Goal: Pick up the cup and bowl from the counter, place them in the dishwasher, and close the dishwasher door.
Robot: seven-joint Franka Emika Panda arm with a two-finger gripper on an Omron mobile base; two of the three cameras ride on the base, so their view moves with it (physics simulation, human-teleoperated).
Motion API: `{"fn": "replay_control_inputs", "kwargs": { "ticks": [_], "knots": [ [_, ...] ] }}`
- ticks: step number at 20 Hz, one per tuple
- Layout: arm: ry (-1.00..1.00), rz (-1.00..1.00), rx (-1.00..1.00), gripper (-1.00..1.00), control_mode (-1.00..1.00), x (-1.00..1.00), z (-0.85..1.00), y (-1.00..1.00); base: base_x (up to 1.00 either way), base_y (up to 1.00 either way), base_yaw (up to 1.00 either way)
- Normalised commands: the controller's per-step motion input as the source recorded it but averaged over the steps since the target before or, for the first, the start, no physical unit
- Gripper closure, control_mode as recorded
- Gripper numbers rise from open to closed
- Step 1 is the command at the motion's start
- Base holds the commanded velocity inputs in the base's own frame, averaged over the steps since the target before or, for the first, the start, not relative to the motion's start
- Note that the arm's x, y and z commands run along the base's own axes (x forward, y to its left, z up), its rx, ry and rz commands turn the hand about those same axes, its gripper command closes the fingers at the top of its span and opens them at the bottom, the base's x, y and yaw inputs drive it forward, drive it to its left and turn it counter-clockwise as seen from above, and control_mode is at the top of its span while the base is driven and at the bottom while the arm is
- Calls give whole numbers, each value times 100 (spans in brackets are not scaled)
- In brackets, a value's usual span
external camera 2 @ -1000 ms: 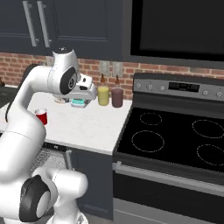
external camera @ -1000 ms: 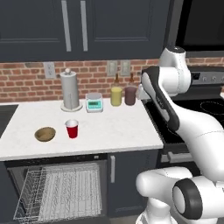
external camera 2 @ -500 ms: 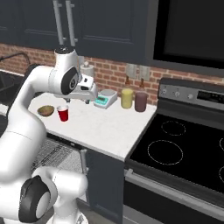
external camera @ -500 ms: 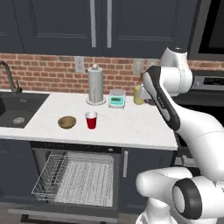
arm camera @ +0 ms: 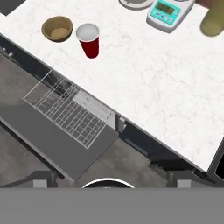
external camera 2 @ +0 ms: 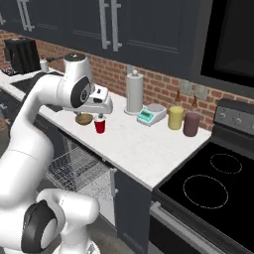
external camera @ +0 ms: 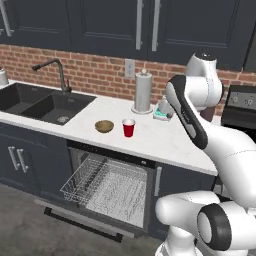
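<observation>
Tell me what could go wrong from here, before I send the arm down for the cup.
1. The cup and the bowl stand close together on the counter; open jaws coming down for one could knock the other.
2. Both sit near the counter's front edge, above the open dishwasher; a nudge might tip the cup off.
3. The dishwasher door lies dropped open with the rack pulled out, so the base could bump it.

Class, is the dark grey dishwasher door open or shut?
Open: the dark grey dishwasher door lies dropped flat, with the silver wire rack pulled out over it.
</observation>
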Motion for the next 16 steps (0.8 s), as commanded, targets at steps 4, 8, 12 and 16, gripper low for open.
{"fn": "replay_control_inputs", "kwargs": {
  "ticks": [4, 8, 12, 16],
  "knots": [
    [0, 0, 0, -100, 100, 0, 0, 0, -6, -48, 45],
    [0, 0, 0, -100, 100, 0, 0, 0, -4, -47, 33],
    [0, 0, 0, -100, 100, 0, 0, 0, 0, -8, 9],
    [0, 0, 0, -100, 100, 0, 0, 0, 0, -5, 0]
  ]
}}
